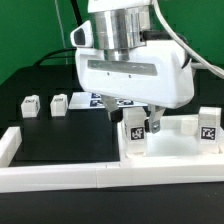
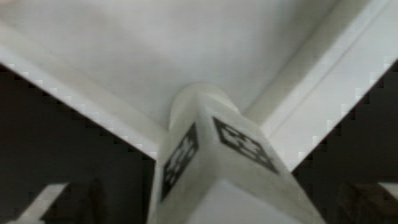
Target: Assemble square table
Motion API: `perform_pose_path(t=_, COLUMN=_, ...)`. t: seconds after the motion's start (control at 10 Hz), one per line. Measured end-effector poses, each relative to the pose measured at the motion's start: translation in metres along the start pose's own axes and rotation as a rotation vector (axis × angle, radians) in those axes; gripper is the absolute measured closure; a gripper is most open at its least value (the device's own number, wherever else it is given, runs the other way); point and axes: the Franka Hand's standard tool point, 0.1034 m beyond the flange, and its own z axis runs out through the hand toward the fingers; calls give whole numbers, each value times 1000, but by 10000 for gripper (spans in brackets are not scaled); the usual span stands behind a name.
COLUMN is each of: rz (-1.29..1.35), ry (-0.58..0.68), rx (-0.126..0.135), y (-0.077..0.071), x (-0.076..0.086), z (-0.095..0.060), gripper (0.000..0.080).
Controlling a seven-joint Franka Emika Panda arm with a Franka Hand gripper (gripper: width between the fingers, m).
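Tabletop (image 1: 180, 148) pushed against wall (image 1: 60, 172), prob. so it won't slide. Leg (image 1: 134, 131) upright at tabletop corner; hand (image 1: 143, 122) spread astride leg, no grip. Leg looks seated, standing unaided.

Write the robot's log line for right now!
gripper: open around leg | leg: upright at tabletop corner | held: nothing

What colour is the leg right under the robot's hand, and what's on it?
The leg is white with black-and-white square tags; clearest in the wrist view.
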Motion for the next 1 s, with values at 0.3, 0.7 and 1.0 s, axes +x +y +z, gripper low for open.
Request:
perform_pose_path(t=0.3, rz=-432, ry=21, rx=-20, y=-13, x=-12, z=-1, gripper=151)
perform_pose_path(t=0.7, rz=-456, ry=20, rx=-23, y=-10, x=-9, z=0, gripper=272)
perform_pose_path(t=1.0, rz=-267, ry=23, rx=-25, y=-7, x=-7, z=1, gripper=504)
